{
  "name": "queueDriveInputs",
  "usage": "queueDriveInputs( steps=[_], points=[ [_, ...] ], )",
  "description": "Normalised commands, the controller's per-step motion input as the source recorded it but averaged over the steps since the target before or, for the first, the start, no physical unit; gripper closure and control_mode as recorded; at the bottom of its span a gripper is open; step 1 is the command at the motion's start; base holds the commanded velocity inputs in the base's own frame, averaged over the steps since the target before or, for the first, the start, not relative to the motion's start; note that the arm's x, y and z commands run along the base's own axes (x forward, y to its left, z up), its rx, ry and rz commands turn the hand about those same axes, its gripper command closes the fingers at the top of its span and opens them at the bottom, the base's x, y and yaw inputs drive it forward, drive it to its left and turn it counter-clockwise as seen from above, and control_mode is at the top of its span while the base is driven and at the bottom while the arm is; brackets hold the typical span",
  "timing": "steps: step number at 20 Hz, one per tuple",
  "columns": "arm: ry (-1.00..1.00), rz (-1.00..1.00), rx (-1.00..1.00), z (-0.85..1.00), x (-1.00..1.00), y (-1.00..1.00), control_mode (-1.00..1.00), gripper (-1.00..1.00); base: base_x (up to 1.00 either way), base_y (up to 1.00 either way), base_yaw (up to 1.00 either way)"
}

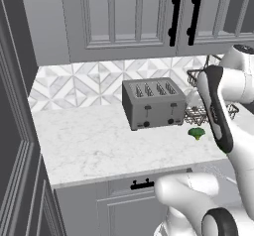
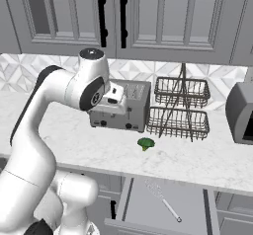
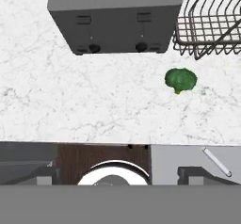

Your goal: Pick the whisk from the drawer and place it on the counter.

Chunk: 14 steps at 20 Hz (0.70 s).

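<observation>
Silvery whisk (image 2: 162, 199) lying in open drawer (image 2: 133, 204) in right base view, fingers (image 3: 120, 176) wide apart, empty, above counter (image 3: 70, 105)

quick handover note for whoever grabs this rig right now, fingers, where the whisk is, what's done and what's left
Gripper: fingers open, empty, held high above the counter's front edge.
Thin silvery wire whisk: lies in the open grey drawer, handle toward the right.
White marble-look counter: carries a grey four-slot toaster, a black wire basket rack and a small green broccoli floret.
Done: drawer open.
Left: reach down, grasp the whisk, lift it, set it on the counter.
</observation>
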Motion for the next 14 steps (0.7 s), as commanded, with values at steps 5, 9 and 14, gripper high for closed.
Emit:
queueDriveInputs(
  steps=[5, 9, 14],
  points=[
    [0.0, -0.02, 0.0, -0.53, -0.55, -0.92, -1.0, -1.0, 0.0, 0.0, 0.0],
    [0.01, -0.03, -0.01, -0.57, -0.15, -0.98, -1.0, -1.0, 0.0, 0.0, 0.0],
    [0.04, -0.03, -0.01, -0.77, -0.01, -1.0, -1.0, -1.0, 0.0, 0.0, 0.0]
  ],
)
